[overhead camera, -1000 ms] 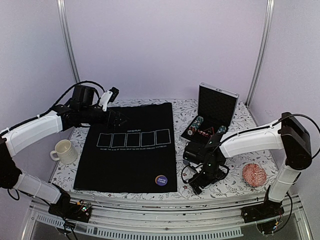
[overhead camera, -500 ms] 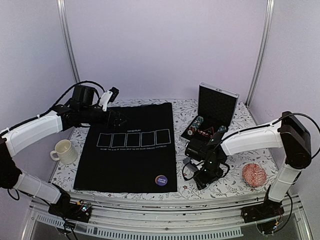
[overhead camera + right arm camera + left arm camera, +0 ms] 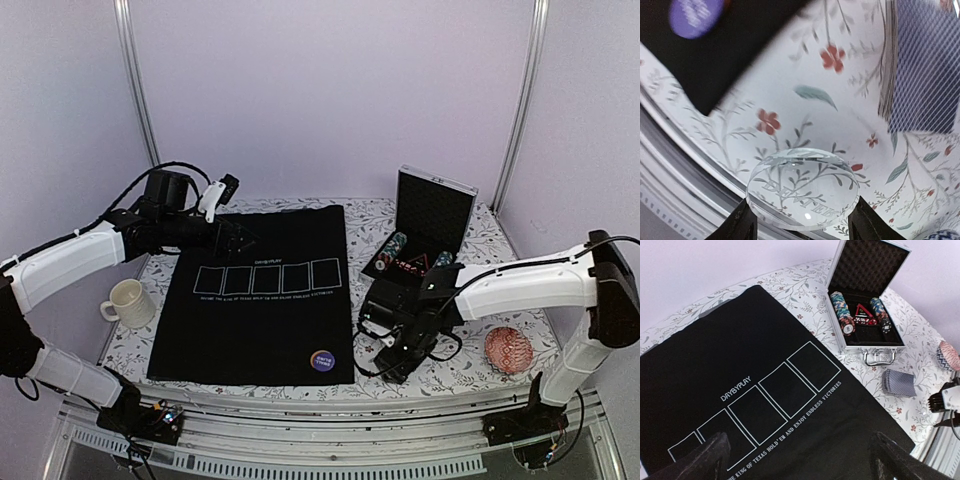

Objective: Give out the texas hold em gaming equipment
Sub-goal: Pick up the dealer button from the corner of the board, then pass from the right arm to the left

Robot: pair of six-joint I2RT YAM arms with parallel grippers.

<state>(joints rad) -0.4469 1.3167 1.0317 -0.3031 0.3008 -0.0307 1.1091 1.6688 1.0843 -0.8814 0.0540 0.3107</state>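
Stillness is holding on the left: the left gripper [image 3: 799, 450] is hanging spread to its widest above the black felt playing mat [image 3: 260, 310], gripping nothing and touching nothing, just as it was a second ago. Rightward, the purple round button disc [image 3: 322, 359] is lying on the mat's near right corner. Just past that corner the change is happening. Over the last second the right gripper [image 3: 802, 220] has been sliding leftward along the flower-patterned desk [image 3: 790, 90], and its jaws have been coming in from fully spread to roughly halfway. They are now pinching the clear round dealer disc [image 3: 802, 187], one finger pressing each side of its rim, close to the desk's front edge; whether it is lifting yet I cannot tell. By my reading, the pick of this button is under way and its placing is still to come. Further right, the deck of blue-grey-backed playing cards [image 3: 922, 65] is lying near the disc, untouched.
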